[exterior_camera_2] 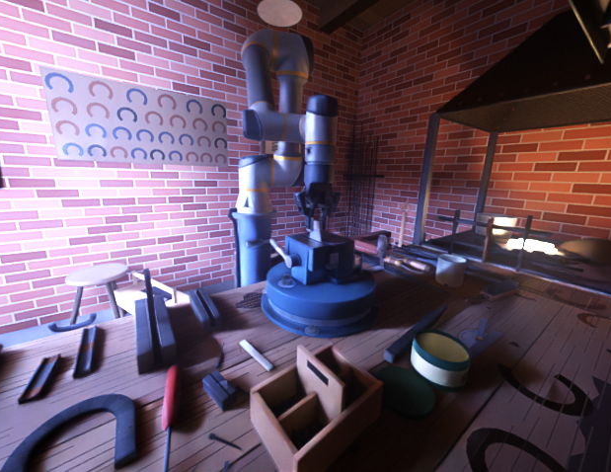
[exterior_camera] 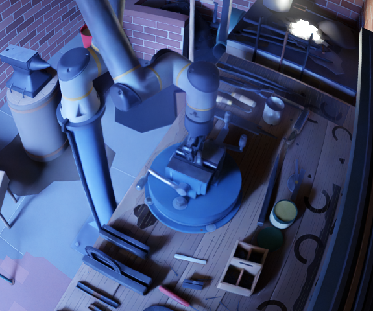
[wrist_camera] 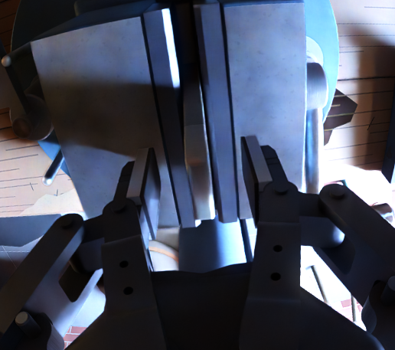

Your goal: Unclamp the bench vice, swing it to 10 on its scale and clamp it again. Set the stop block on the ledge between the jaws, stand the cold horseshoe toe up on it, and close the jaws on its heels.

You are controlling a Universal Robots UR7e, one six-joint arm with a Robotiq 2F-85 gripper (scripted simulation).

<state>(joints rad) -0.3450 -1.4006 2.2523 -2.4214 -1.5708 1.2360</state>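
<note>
My gripper (wrist_camera: 197, 177) hangs straight down over the top of the bench vice (exterior_camera: 193, 167), open and holding nothing. The stop block is in the narrow slot between the vice's two jaws, and my fingers straddle the jaws at its near end. The vice sits on a round blue turntable base (exterior_camera_2: 319, 300) on the wooden bench. Its long screw handle (exterior_camera: 161, 180) sticks out on the side toward the robot's pedestal. The stop block is visible in the slot. A small dark block (exterior_camera_2: 220, 389) lies on the bench near the wooden box.
A wooden compartment box (exterior_camera_2: 315, 402) stands on the near bench, with a round tin (exterior_camera_2: 440, 358) and its green lid (exterior_camera_2: 406, 391) to its right. A red-handled tool (exterior_camera_2: 171, 391), a large horseshoe (exterior_camera_2: 71, 430), a white bar (exterior_camera_2: 256, 354) and flat bars (exterior_camera: 119, 254) lie around.
</note>
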